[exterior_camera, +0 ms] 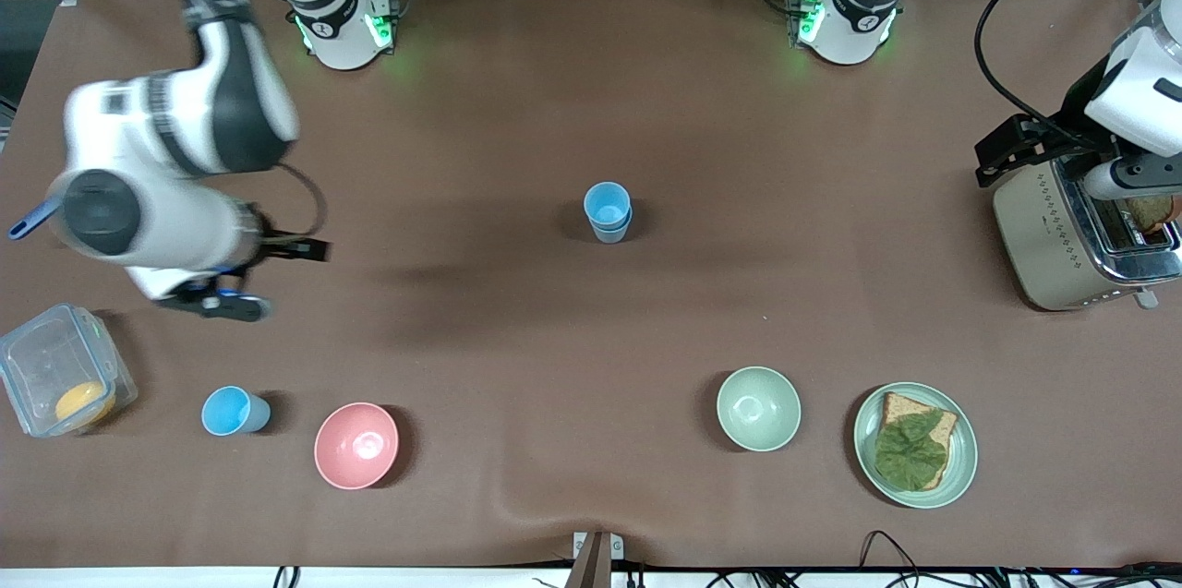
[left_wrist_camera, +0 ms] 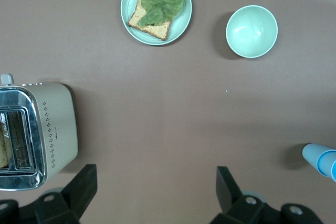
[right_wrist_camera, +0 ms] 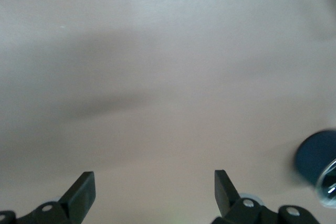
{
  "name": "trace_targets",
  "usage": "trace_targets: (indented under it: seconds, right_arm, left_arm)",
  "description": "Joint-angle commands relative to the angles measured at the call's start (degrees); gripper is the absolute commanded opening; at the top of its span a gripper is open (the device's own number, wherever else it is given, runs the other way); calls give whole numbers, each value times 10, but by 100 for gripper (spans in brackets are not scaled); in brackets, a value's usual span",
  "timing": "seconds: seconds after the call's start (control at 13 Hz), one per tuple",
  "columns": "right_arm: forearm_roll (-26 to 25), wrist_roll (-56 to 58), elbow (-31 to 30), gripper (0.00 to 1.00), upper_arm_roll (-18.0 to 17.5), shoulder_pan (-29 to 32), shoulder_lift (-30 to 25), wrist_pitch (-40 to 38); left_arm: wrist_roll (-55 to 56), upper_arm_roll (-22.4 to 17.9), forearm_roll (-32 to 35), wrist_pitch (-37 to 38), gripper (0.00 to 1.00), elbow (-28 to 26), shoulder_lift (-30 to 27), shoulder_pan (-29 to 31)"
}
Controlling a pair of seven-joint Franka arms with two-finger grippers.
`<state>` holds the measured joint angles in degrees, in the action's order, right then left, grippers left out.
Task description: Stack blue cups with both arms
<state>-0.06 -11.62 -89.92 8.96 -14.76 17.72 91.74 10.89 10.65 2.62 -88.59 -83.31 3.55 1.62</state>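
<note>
Two blue cups stand nested at the table's middle: a bright sky-blue cup point(exterior_camera: 607, 201) sits in a duller grey-blue cup point(exterior_camera: 610, 232). The stack shows at the edge of the left wrist view point(left_wrist_camera: 321, 161). Another sky-blue cup point(exterior_camera: 235, 411) stands alone toward the right arm's end, between the pink bowl and a clear box. My right gripper point(exterior_camera: 215, 301) hangs open and empty over bare table point(right_wrist_camera: 154, 179), above that lone cup's area. My left gripper point(exterior_camera: 1016, 148) is open and empty beside the toaster point(left_wrist_camera: 156, 174).
A pink bowl point(exterior_camera: 356, 445), a pale green bowl point(exterior_camera: 758, 408) and a green plate point(exterior_camera: 961, 459) with bread and a leaf lie along the near edge. A clear box point(exterior_camera: 57, 380) holds an orange thing. A toaster point(exterior_camera: 1062, 237) stands at the left arm's end.
</note>
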Motion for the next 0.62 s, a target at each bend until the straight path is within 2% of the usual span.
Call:
trace_targets:
  seconds: [0.0,0.23,0.38,0.54]
  right_arm:
    - [-11,80,-35,100,-17,38,-72,-4]
    - [-6,149,-32,100,-25,73,-116,-22]
    - [-6,150,-25,100,-83,126,-127,-36]
    - [-6,145,-22,100,-103,141,-140,-38]
  left_arm:
    - [-17,2,-10,6,100,0,-3,1]
    - [-17,0,-15,6,100,0,6,1]
    - [-17,-1,-18,6,100,0,9,2]
    - [-24,-2,-17,6,100,0,14,2]
